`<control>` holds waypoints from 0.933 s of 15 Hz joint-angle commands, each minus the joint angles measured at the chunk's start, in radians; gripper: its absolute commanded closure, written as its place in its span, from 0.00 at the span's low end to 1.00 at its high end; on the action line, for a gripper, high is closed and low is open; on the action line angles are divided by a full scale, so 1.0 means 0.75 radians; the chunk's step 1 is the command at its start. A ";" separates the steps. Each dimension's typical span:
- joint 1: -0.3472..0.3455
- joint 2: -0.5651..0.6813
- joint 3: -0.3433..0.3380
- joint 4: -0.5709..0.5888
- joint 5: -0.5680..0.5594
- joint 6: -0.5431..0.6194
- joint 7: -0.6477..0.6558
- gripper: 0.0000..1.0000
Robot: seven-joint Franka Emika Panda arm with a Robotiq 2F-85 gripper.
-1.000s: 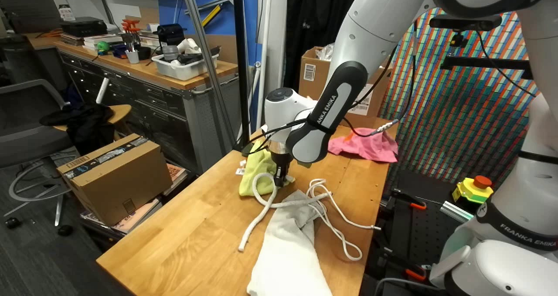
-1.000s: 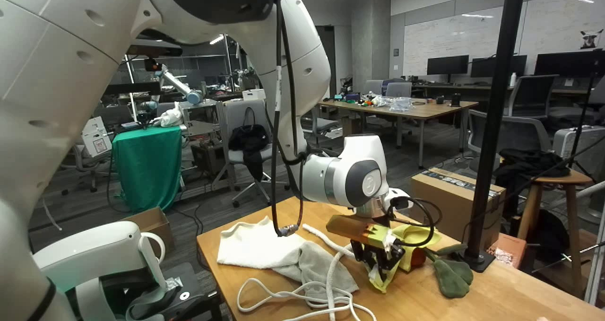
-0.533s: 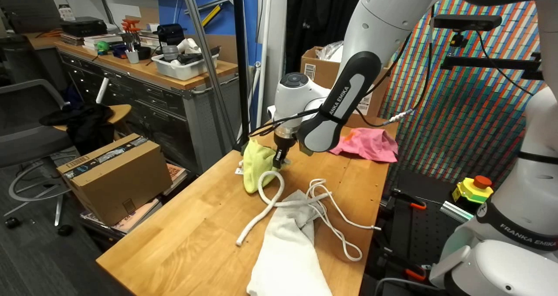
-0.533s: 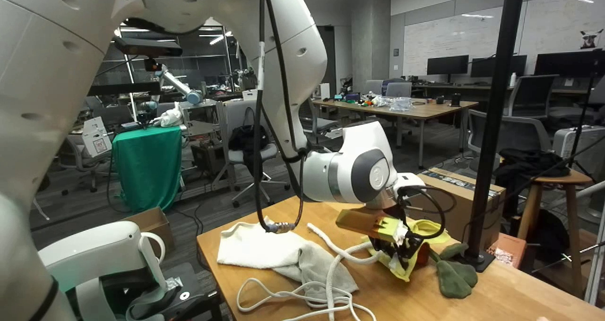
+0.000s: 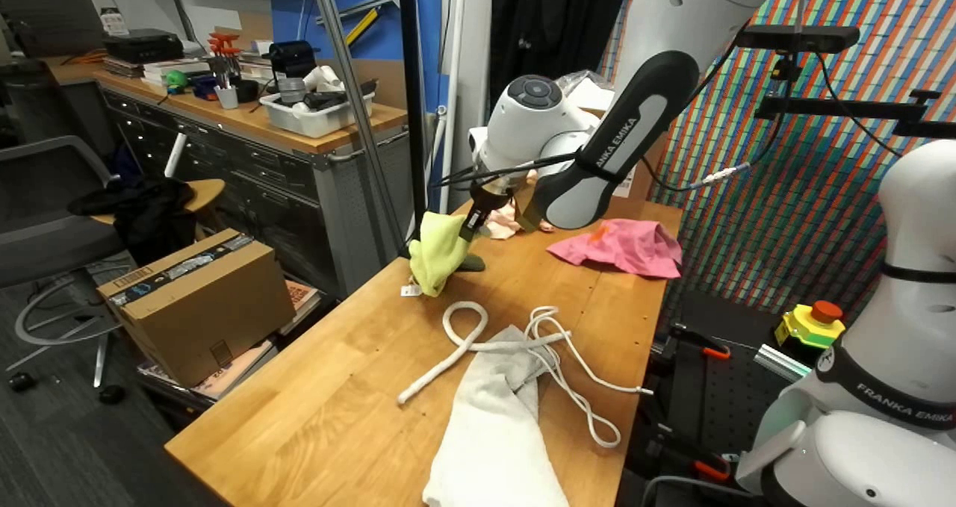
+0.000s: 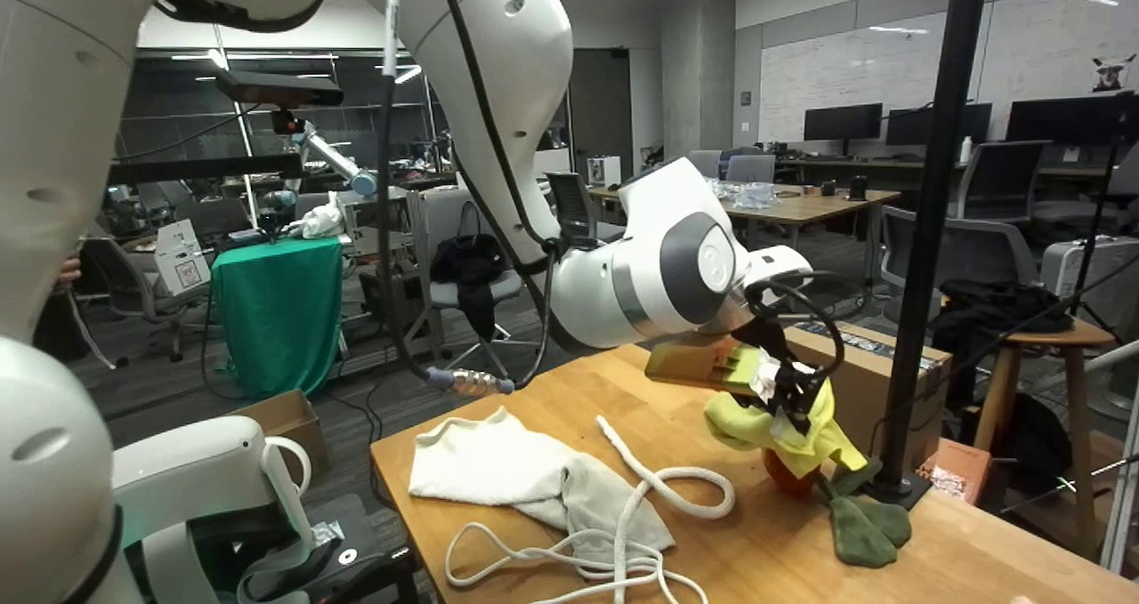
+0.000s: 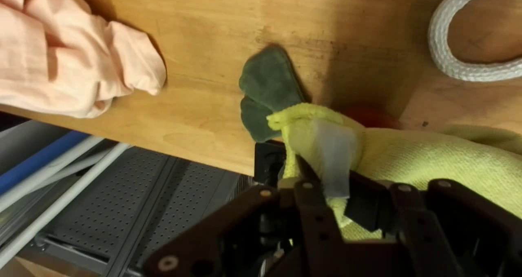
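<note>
My gripper (image 5: 469, 231) is shut on a yellow cloth (image 5: 435, 257) and holds it up near the far end of the wooden table. In an exterior view the gripper (image 6: 796, 413) has the cloth (image 6: 823, 439) hanging below the fingers. In the wrist view the cloth (image 7: 428, 162) is bunched between the dark fingers (image 7: 326, 179), with a pale tag showing. Dark green leaf-shaped pieces (image 6: 863, 533) lie on the table beside the cloth. A red object (image 6: 787, 478) shows partly under it; the rest is hidden.
A white rope (image 5: 467, 343) lies partly over a white and grey towel (image 5: 489, 432). A pink cloth (image 5: 624, 249) and a peach cloth (image 7: 81, 60) lie at the far end. A black post (image 6: 925, 230) stands at the table edge. A cardboard box (image 5: 198, 305) is beside the table.
My gripper has risen and moved toward the table's far end, carrying the yellow cloth up. The rope loop has come away from the cloth and shifted slightly on the table.
</note>
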 commanded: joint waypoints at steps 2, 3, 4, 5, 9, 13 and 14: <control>0.260 -0.121 -0.212 -0.057 -0.133 -0.016 0.075 0.92; 0.311 -0.147 -0.244 -0.061 -0.159 -0.030 0.085 0.92; 0.349 -0.176 -0.257 -0.067 -0.178 -0.051 0.078 0.92; 0.402 -0.188 -0.288 -0.063 -0.203 -0.064 0.095 0.92; 0.557 -0.250 -0.324 -0.051 -0.280 -0.167 0.120 0.92; 0.661 -0.299 -0.269 -0.032 -0.300 -0.358 0.073 0.92; 0.683 -0.308 -0.244 -0.022 -0.286 -0.429 0.042 0.92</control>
